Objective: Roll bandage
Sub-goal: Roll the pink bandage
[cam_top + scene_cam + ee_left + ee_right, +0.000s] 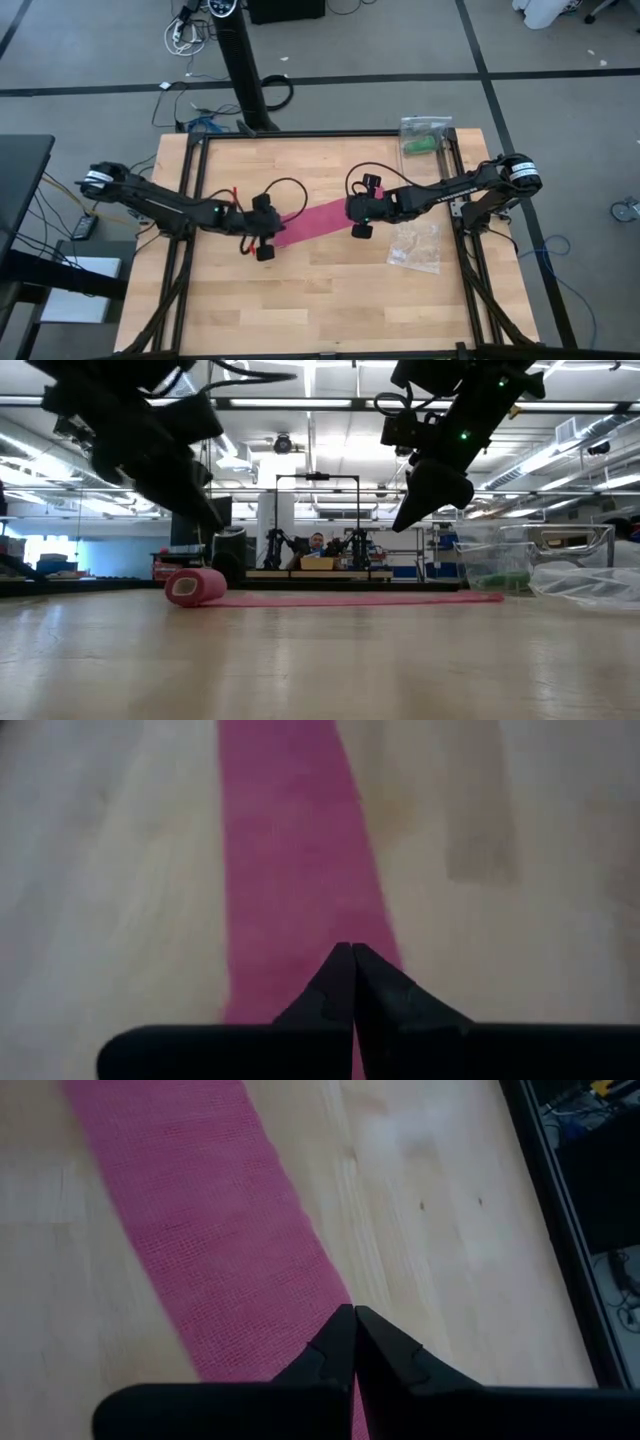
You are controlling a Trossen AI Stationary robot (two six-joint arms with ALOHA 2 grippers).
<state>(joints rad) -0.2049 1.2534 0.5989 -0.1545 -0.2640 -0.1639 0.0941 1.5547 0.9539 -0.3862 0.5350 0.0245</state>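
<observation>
Barely one end of the bandage rolled; most lies flat on the counter, both my hands clenched empty.

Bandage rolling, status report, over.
Both end effectors, left and right, shut above bandage. One end rolled, rest flat on table. Plastic bag nearby, not blocking.
</observation>
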